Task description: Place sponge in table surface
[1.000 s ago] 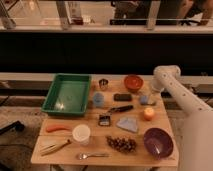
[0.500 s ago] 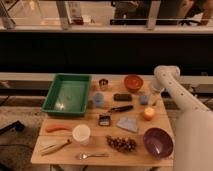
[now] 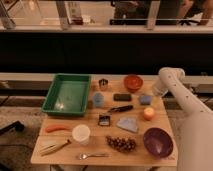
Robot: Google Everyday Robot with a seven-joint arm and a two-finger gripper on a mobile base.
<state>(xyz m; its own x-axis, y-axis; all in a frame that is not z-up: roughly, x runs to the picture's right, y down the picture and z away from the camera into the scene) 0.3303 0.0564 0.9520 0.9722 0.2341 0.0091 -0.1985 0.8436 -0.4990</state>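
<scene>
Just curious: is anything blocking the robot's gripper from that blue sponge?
Nothing visible does. The gripper is close beside the sponge, which lies on the table, with the orange bowl off to one side.

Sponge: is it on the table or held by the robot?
On the table. The sponge lies flat on the table surface near the orange bowl; the gripper is close beside it, and I cannot tell if they touch.
</scene>
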